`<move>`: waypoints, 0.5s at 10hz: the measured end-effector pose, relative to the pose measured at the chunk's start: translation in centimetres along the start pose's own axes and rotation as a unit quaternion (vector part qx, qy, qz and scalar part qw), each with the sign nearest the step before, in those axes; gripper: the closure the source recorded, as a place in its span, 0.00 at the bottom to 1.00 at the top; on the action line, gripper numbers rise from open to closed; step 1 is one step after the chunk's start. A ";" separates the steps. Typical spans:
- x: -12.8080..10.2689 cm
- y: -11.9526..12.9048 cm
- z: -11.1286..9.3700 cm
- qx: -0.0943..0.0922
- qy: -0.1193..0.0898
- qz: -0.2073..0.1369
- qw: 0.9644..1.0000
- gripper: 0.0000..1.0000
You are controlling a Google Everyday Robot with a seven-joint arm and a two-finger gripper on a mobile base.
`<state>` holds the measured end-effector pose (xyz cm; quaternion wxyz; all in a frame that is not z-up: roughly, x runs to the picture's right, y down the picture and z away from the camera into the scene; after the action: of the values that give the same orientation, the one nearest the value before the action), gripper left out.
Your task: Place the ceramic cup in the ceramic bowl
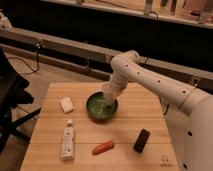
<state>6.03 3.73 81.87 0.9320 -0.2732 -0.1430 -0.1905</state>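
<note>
The dark-green ceramic bowl stands near the middle of the wooden table. My white arm comes in from the right and bends down over it. My gripper reaches into the bowl from its upper right side. A pale shape at the gripper's tip, inside the bowl, may be the ceramic cup, but I cannot tell it apart from the gripper. No cup stands anywhere else on the table.
A white squarish block lies left of the bowl. A white bottle lies at the front left, a red-orange object at the front middle, a black object at the front right. A black chair stands left of the table.
</note>
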 end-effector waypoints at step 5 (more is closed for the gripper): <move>-0.3 -0.1 0.3 -0.010 0.000 -0.015 1.000 0.98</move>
<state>5.68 3.87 82.10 0.9261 -0.2806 -0.1451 -0.2062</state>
